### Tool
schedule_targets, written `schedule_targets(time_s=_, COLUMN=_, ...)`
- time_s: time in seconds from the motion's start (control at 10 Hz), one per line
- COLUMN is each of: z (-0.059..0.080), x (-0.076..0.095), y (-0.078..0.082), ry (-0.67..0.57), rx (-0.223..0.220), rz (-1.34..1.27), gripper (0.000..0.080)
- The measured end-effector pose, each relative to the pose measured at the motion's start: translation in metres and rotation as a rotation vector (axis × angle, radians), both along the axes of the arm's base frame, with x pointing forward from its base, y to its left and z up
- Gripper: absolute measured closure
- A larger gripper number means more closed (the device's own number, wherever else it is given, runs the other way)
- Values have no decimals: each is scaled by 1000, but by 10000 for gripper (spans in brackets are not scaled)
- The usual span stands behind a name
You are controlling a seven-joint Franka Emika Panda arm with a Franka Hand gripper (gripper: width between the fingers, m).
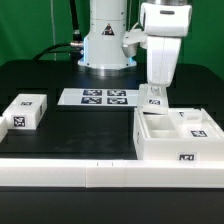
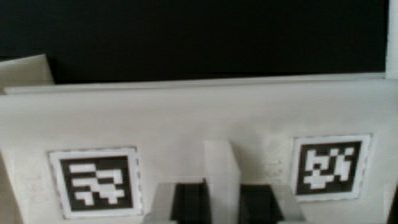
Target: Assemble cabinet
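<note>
The cabinet (image 1: pixel 172 140), a thick-walled white box with inner compartments and tags, lies on the black table at the exterior view's right. My gripper (image 1: pixel 155 97) hangs at its far left corner. In the wrist view the gripper (image 2: pixel 219 205) has its two dark fingers (image 2: pixel 183 205) closed on a thin white rib of a white panel (image 2: pixel 196 120) that carries two tags. I cannot tell whether this panel is a loose part or a wall of the cabinet.
A small white tagged block (image 1: pixel 25 112) lies at the exterior view's left. The marker board (image 1: pixel 97 97) lies in front of the robot base (image 1: pixel 105 45). A long white rail (image 1: pixel 90 172) runs along the table's front edge.
</note>
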State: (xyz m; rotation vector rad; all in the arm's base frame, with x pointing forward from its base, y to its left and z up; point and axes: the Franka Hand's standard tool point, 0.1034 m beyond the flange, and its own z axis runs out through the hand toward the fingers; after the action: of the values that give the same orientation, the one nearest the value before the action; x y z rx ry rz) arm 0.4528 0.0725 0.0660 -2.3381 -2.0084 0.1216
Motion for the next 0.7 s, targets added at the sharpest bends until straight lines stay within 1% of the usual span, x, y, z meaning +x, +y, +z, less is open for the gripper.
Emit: schedule_targets(time_s=0.7, z=0, x=1, y=-1, ry=-2, rx=-2, rz=-19, gripper=731)
